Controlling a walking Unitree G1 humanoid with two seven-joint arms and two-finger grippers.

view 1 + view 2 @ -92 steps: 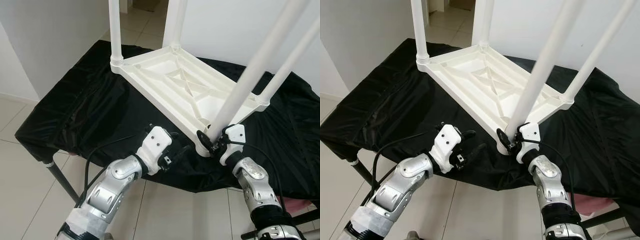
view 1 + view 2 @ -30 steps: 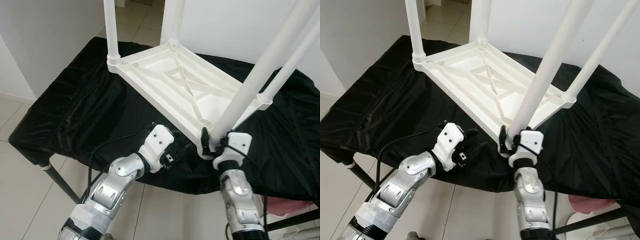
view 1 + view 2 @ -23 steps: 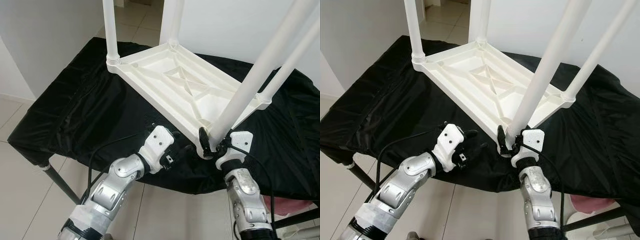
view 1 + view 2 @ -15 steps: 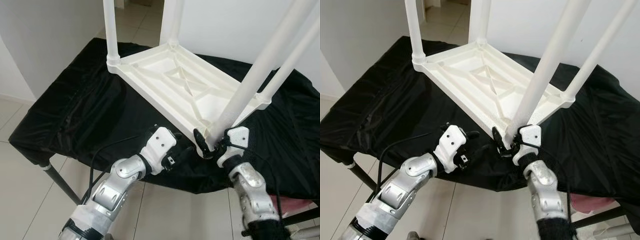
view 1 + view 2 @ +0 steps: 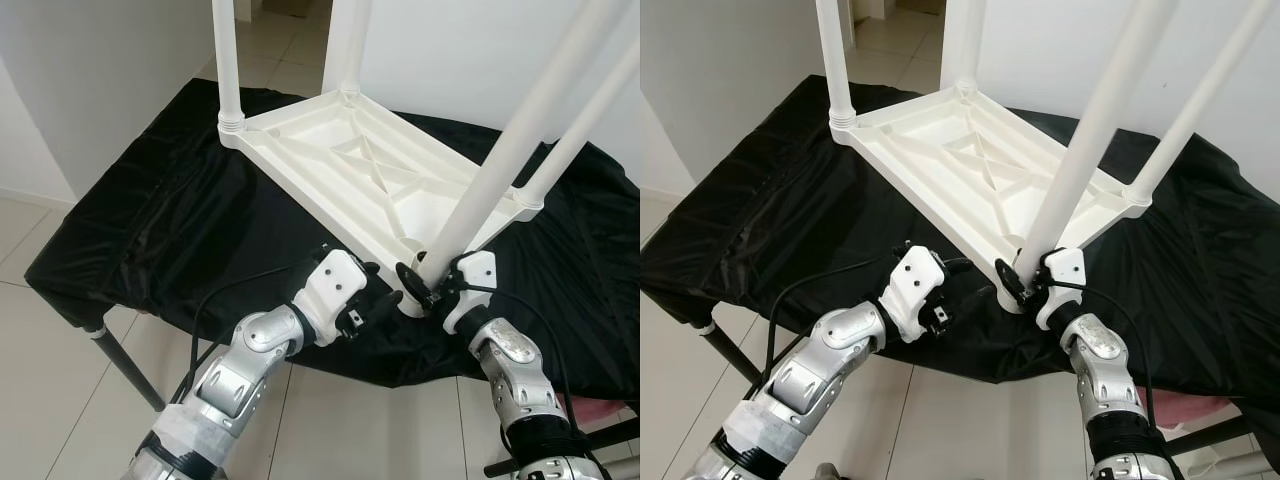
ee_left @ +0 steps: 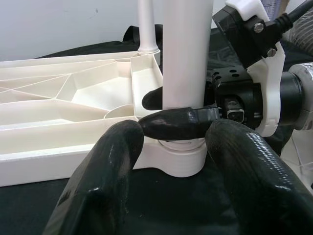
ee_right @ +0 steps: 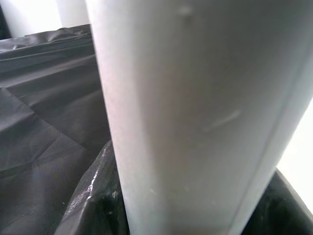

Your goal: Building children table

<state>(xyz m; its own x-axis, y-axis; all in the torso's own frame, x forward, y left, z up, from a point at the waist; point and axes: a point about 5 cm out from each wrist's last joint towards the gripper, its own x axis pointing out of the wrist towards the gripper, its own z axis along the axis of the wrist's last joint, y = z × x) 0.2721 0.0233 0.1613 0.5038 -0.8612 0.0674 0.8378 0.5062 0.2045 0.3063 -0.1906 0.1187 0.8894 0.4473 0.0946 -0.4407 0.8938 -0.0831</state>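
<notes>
A white plastic children's table lies upside down on a black cloth, its legs pointing up. The near leg stands in the corner socket closest to me. My right gripper is shut on that leg just above the socket; in the right wrist view the leg sits between its black fingers. My left gripper hovers open just left of the same corner, low over the cloth. Its fingers stand wide apart and hold nothing.
The black cloth covers a work table whose front edge runs right under both grippers. A metal table leg slants to the tiled floor at the left. White walls stand behind, and something pink lies low at the right.
My left gripper has moved right, closer to the table's near corner. My right forearm has swung out to the right while its gripper stays on the leg.
</notes>
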